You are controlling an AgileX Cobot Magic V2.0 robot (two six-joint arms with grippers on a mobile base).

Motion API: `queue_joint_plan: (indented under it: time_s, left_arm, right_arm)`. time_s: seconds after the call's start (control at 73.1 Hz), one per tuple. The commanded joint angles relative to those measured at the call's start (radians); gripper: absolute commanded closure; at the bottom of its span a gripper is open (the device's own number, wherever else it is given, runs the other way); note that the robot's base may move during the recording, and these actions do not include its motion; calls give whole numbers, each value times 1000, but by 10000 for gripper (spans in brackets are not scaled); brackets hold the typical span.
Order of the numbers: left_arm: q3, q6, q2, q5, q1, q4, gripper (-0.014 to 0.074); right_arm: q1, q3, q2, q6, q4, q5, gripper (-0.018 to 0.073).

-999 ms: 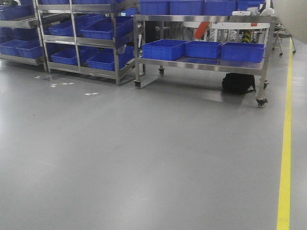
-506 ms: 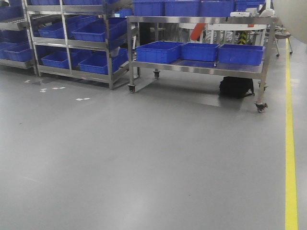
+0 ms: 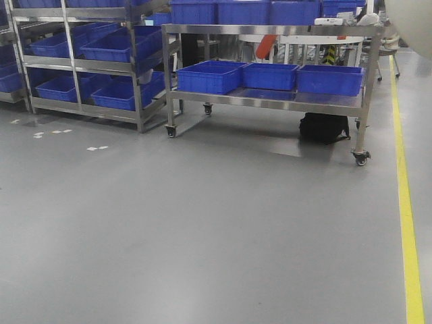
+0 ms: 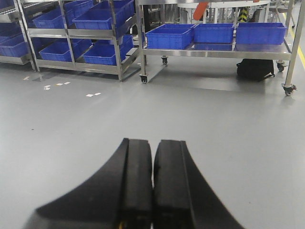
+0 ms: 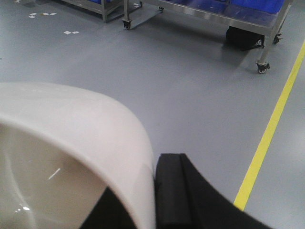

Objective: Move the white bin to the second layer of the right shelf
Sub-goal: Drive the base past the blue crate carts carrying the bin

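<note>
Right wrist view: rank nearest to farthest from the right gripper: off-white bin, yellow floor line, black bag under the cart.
1. Glossy off-white plastic bin, gripped by the right gripper, lower left.
2. Yellow painted floor line, right side.
3. Black bag under the steel cart, upper right.

No text, label, brand or number can be read. The blue crates point(image 3: 209, 75) at twelve o'clock and the white bin point(image 5: 71, 129) show plain faces. The white floor patches point(image 3: 96, 148) at ten o'clock are too small to tell.
</note>
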Motion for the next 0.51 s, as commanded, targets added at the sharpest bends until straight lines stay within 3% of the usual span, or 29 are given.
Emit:
queue_joint_plan:
  time_s: [0.0, 0.493]
  left_arm:
    - [37, -3, -14, -85, -6, 0, 512]
    - [37, -3, -14, -85, -6, 0, 512]
  right_arm:
    - [-7, -33, 0, 0, -11, -99, 504]
    - [-7, -33, 0, 0, -11, -99, 504]
